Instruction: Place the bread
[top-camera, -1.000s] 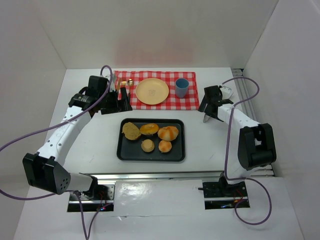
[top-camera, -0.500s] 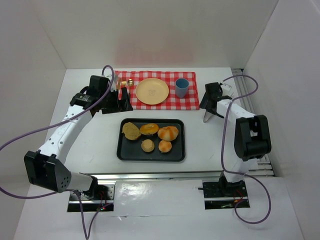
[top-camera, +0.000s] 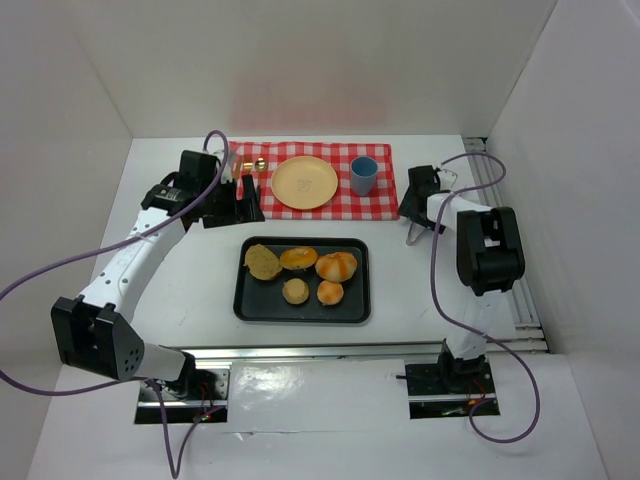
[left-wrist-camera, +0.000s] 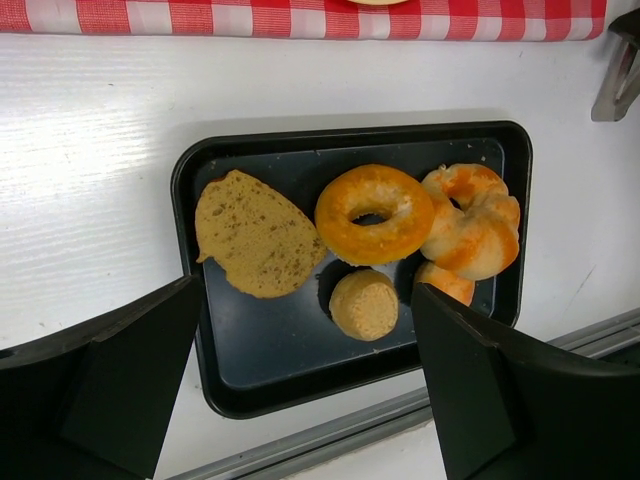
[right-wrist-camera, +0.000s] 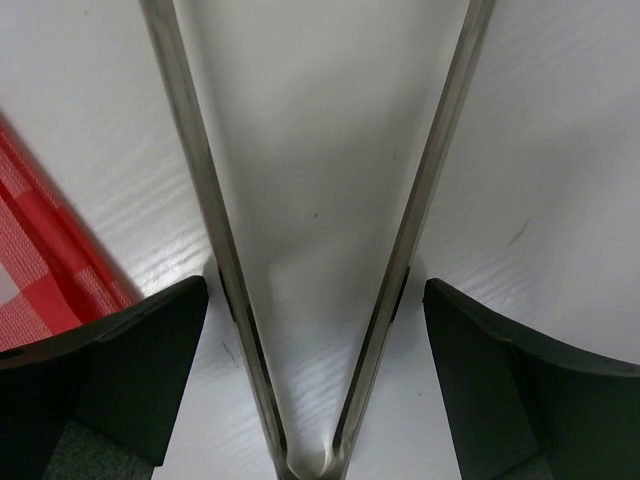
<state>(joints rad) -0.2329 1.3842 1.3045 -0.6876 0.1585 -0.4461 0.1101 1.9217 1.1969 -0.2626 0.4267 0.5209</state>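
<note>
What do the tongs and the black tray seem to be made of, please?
The tongs look like bare metal, probably steel: thin grey strips with a dull sheen. The tray looks like dark-coated metal, possibly plastic: black, smooth, faint gloss on its rim.

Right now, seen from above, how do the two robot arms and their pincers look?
Both the left arm and the right arm have slim white links joined by bulky black joint housings. A thin purple cable loops off each. The left pincer and the right pincer are black with broad wedge-shaped fingers.
</note>
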